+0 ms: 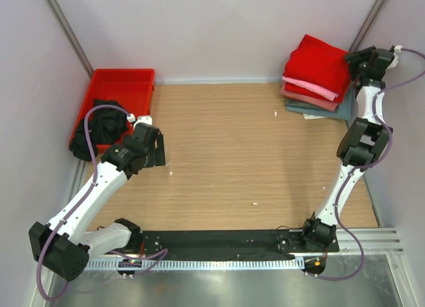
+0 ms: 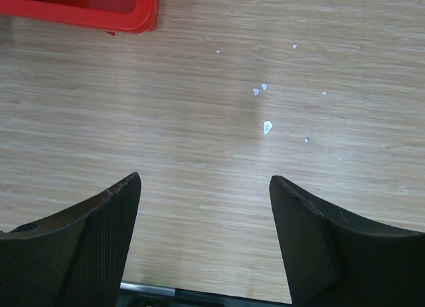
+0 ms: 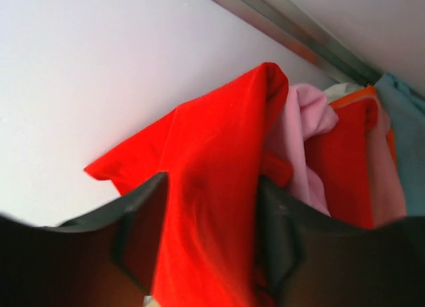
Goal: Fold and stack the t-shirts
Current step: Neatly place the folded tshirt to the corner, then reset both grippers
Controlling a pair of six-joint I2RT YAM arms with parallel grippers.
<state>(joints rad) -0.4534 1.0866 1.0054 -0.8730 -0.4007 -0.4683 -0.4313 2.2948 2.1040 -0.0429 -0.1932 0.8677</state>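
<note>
A stack of folded t-shirts sits in the back right corner, with a bright red shirt on top, pink and salmon layers under it and a grey-blue one at the bottom. My right gripper is at the stack's right edge. In the right wrist view its jaws stand apart with a fold of the red shirt lying between them, next to pink cloth. A crumpled black t-shirt lies in the red tray. My left gripper hangs open over bare wood, holding nothing.
The red plastic tray stands at the back left against the wall. Small white scraps dot the wooden table. White walls close in the back and both sides. A black base plate runs along the near edge.
</note>
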